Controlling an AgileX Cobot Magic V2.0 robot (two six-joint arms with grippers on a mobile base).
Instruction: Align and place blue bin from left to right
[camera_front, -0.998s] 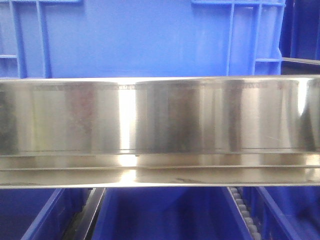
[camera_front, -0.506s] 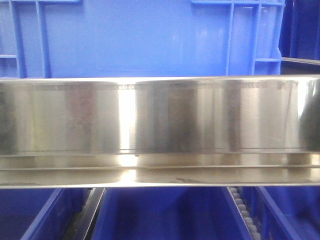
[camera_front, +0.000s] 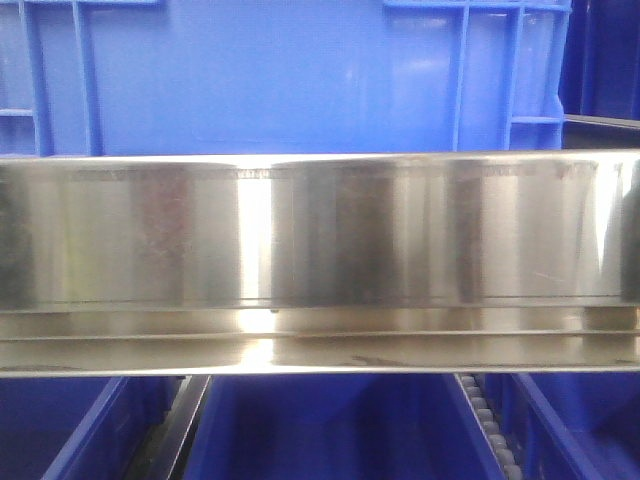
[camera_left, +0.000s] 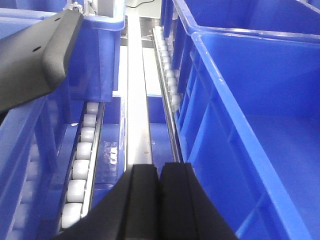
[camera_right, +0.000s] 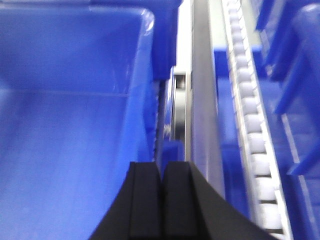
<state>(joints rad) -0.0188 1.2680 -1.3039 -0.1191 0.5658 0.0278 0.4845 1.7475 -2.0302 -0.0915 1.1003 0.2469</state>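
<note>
The blue bin (camera_front: 270, 80) fills the top of the front view, showing a smooth glossy side panel with ribbed posts at both ends, standing behind a steel rail. Neither gripper shows there. In the left wrist view my left gripper (camera_left: 159, 169) is shut with nothing between its fingers. It hangs over a metal rail (camera_left: 136, 100), just left of a crate wall (camera_left: 220, 130). My right gripper (camera_right: 162, 166) is also shut and empty, above the right rim of a blurred blue crate (camera_right: 75, 125). I cannot tell whether these crates are the blue bin.
A wide stainless rail (camera_front: 320, 250) crosses the front view, with darker blue crates (camera_front: 320, 430) below it. White roller tracks (camera_left: 82, 160) (camera_right: 255, 130) run alongside the metal rails. A black arm part (camera_left: 45, 55) juts in at the upper left of the left wrist view.
Only the reflections on the steel rail shift slightly. The blue bin has not visibly moved.
</note>
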